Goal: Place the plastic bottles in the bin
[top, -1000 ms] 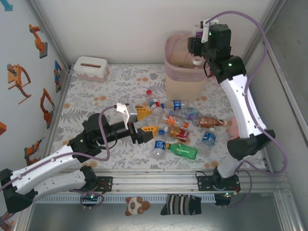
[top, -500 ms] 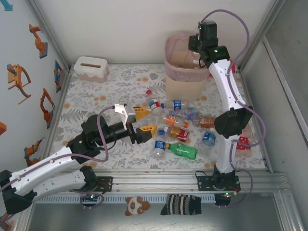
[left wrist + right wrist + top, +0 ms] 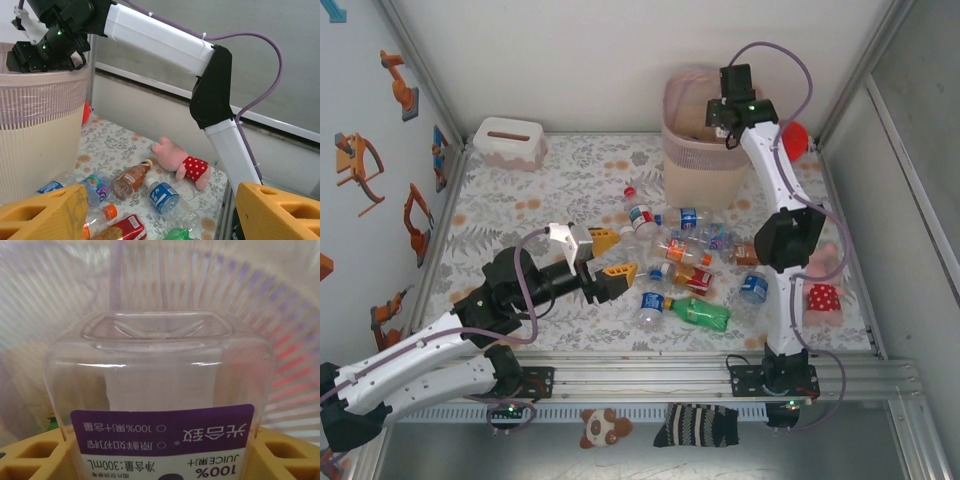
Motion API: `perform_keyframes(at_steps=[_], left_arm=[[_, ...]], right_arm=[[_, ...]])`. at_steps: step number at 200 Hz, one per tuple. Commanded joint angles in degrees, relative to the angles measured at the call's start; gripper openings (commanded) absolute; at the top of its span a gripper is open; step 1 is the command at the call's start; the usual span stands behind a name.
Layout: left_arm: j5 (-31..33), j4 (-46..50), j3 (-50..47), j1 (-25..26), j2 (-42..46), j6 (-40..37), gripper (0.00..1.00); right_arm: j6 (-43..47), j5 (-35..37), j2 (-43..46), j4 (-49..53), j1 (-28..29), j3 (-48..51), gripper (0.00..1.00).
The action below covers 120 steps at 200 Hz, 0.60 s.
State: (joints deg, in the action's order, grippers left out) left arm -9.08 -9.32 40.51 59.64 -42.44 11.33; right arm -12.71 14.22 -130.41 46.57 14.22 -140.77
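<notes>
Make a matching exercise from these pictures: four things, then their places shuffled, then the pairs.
1. low white tissue box
2. green plastic bottle
3. pink plush toy in red dotted dress
4. clear square juice bottle with purple label

A. held in the right tool
B. far left corner of the floral table
C. near edge of the bottle pile
D. right edge of the table

Pairs: 1-B, 2-C, 3-D, 4-A

Counter (image 3: 520, 230): pale surface, grey leaf and orange flower print. Tall ribbed plastic bin (image 3: 700, 165): pink-beige, lattice rim. Clear square plastic juice bottle (image 3: 160, 390): purple label, white lettering. Soft plush toy (image 3: 187, 165): pink, red dress with white dots. Lying plastic bottle (image 3: 705, 314): green.
</notes>
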Motion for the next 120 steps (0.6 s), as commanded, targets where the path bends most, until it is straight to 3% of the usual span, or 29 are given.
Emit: perform_keyframes(at_steps=[1,120], left_arm=[[0.73,0.2,-0.94,-0.28,0.77,0.62,0.77],[1.26,4.62,0.73,-1.03,1.18,0.27,0.77]], right_arm=[[-1.93,-0.59,-1.91,4.44,-0.59,-2.47,0.42],[-5.17,-6.58,-10.32,11.43,-2.27,-3.03,0.43]])
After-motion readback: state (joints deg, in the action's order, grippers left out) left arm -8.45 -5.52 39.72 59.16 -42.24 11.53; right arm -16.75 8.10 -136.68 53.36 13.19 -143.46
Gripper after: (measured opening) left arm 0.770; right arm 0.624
